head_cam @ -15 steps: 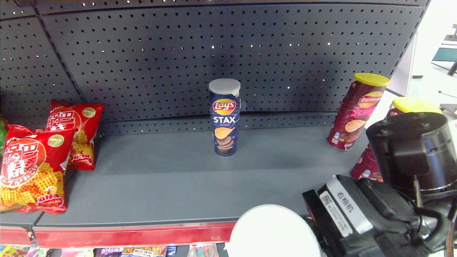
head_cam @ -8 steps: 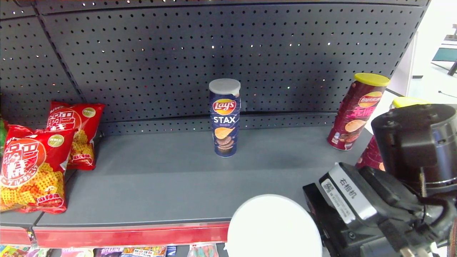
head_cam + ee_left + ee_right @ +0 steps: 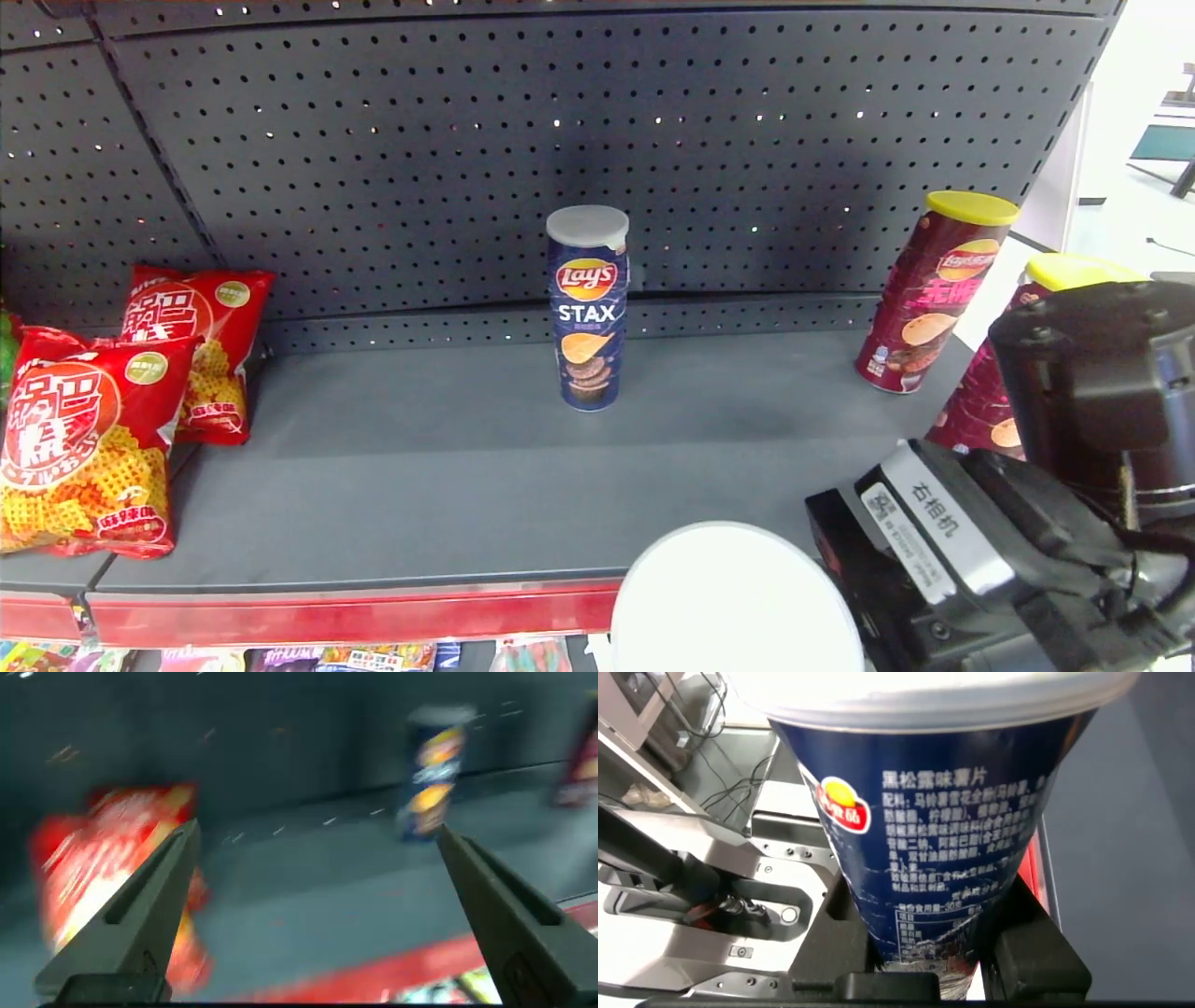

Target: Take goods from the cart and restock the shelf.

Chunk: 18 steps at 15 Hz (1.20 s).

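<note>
My right gripper (image 3: 934, 957) is shut on the lower body of a dark blue chips can (image 3: 943, 831) with a white lid (image 3: 733, 597). The can is upright, just in front of the shelf's red front edge (image 3: 355, 611), low and right of centre. Another blue can (image 3: 587, 308) stands upright mid-shelf near the pegboard back. My left gripper (image 3: 318, 831) is open with nothing between its fingers; it faces the shelf, with the red snack bags (image 3: 112, 868) and the standing blue can (image 3: 432, 770) beyond it.
Two red snack bags (image 3: 84, 439) lean at the shelf's left end. Two maroon cans with yellow lids (image 3: 934, 294) stand at the right end, the nearer one (image 3: 990, 411) partly behind my right arm. Bare grey shelf deck (image 3: 420, 467) lies between. A metal frame (image 3: 738, 859) is below the held can.
My right arm with the held can has drifted slightly to the right, rising a little and then sinking back. The goods on the shelf have not moved.
</note>
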{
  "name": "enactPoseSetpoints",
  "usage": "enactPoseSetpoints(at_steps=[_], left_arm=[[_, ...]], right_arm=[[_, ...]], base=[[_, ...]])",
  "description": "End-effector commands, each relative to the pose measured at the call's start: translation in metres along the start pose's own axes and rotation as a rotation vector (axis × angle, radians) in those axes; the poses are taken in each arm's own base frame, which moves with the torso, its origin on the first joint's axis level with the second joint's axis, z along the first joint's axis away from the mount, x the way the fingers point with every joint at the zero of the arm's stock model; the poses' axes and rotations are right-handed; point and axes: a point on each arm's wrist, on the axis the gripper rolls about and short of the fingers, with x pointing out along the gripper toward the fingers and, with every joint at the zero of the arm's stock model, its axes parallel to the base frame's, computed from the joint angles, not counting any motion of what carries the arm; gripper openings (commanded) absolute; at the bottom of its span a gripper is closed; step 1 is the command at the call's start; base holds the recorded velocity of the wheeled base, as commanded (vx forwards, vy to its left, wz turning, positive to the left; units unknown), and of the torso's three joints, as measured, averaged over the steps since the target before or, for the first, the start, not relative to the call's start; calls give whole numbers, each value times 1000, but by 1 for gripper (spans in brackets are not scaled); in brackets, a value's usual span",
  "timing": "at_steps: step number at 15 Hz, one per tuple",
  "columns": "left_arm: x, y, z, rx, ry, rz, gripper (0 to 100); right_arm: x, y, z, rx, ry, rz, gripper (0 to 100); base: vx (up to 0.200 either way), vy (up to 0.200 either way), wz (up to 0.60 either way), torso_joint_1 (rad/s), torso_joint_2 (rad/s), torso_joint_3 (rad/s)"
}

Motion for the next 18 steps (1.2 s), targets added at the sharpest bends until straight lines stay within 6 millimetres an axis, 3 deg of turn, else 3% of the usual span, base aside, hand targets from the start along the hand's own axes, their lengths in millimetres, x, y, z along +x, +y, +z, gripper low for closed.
enactPoseSetpoints(at_steps=[1, 3, 5, 6, 8, 10, 12, 18], left_arm=[[86, 1, 27, -30, 130, -295, 100], [123, 2, 13, -39, 216, -407, 100], [131, 4, 8, -44, 232, -426, 100], [172, 35, -23, -9, 260, -538, 100], [188, 60, -46, 33, 265, -594, 100], [201, 66, -53, 19, 242, -672, 100], [221, 75, -76, 61, 175, -790, 100], [264, 73, -98, 24, 150, -833, 100]], right_arm=[[-1, 0, 2, -5, -6, -2, 0], [-1, -1, 3, -7, -8, -7, 0], [-2, -1, 3, -8, -11, -9, 0], [-3, -2, 4, 0, -27, -23, 0], [-3, -4, 5, 13, -41, -33, 0], [-3, -5, 6, 17, -54, -42, 0], [-3, -6, 5, 27, -59, -49, 0], [-6, -8, 3, 36, -56, -64, 0]], base=[[0, 0, 0, 0, 0, 0], [0, 0, 0, 0, 0, 0], [0, 0, 0, 0, 0, 0], [0, 0, 0, 0, 0, 0], [0, 0, 0, 0, 0, 0], [0, 0, 0, 0, 0, 0], [0, 0, 0, 0, 0, 0], [0, 0, 0, 0, 0, 0]])
